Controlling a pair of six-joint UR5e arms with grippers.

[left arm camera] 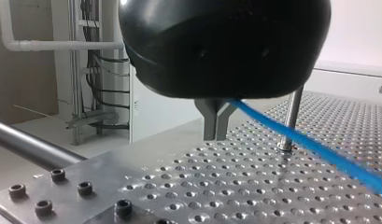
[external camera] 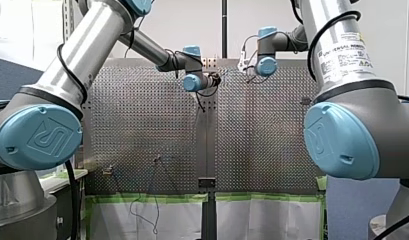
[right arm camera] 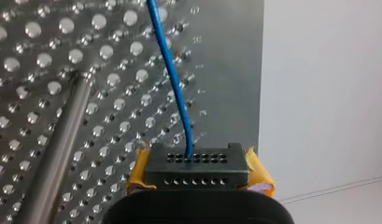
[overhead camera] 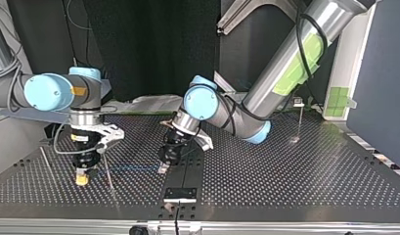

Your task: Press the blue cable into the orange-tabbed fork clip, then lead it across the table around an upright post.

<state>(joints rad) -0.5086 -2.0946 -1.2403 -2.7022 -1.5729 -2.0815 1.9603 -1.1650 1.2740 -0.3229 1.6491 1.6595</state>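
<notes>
In the top view my right gripper (overhead camera: 81, 180) hangs close to the table's (overhead camera: 285, 196) left edge, tips low over the holes. It has little room on that side and open plate towards the middle. Its yellow pads (right arm camera: 259, 176) are closed on the cable (overhead camera: 134, 169), which runs level just above the plate to my left gripper (overhead camera: 162, 168) near the centre. A thin post (overhead camera: 108, 172) stands between the two grippers, by the cable; on which side the cable passes it cannot be told there. Right of my left gripper the plate lies wide and open as far as a far post (overhead camera: 300, 122) near the back right corner.

The right wrist view adds that the table's edge runs just beside that gripper. There the cable leaves it ahead over the holes, with the post beside it and apart.

The left wrist view shows metal fingers pinched together on the cable, just above the plate. The cable slants away past the foot of a post; which post cannot be told. Bolts (left arm camera: 58, 175) mark the plate's near edge.
</notes>
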